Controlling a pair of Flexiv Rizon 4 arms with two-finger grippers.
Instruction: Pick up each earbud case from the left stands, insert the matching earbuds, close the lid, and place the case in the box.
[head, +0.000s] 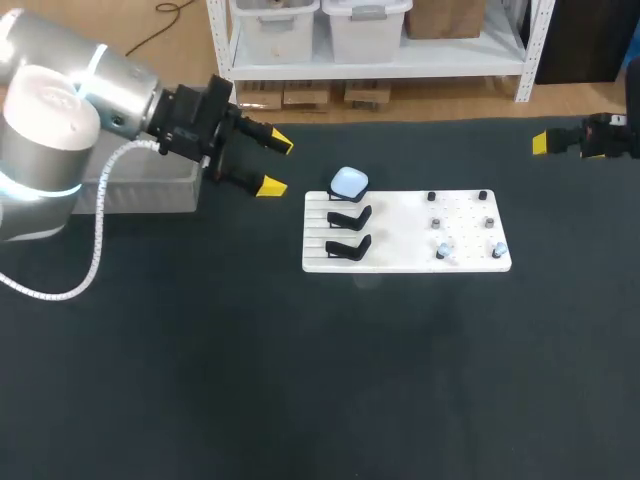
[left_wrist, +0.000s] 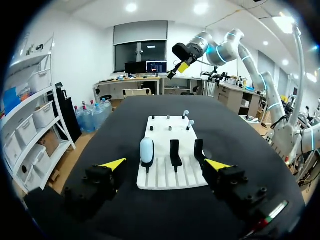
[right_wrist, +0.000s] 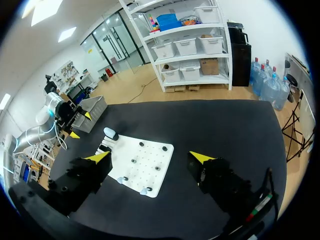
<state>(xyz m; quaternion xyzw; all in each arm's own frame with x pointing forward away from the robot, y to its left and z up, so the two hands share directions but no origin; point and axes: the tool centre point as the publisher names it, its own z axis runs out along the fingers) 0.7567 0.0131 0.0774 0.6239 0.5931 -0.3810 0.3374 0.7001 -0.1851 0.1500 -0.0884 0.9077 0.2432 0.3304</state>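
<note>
Three black stands (head: 350, 215) sit in a row on the left part of the white board (head: 400, 235).
- Only the stand at the board's far edge carries an earbud case (head: 349, 182). It is pale blue and rounded, and it looks closed. In the left wrist view the same case (left_wrist: 146, 151) stands upright on its stand.
- Right part of the board: small dark pegs. Two pale earbuds (head: 443, 250) (head: 497, 249) sit along the board's near right edge, apart from each other.
- Left gripper (head: 277, 165): over the table just off the board's far left corner, not touching it. Jaws are spread wide with nothing between them. From its own wrist the gripper (left_wrist: 165, 164) faces the board's stand end, and the case is ahead of the fingers.
- Right gripper (right_wrist: 150, 157): well away from the board's far right corner. Jaws stand wide apart and grip nothing. The board lies ahead of it, peg end nearer.
- Grey box (head: 150, 195): left of the board, beyond the left gripper, partly hidden by the left arm (head: 60, 110).
</note>
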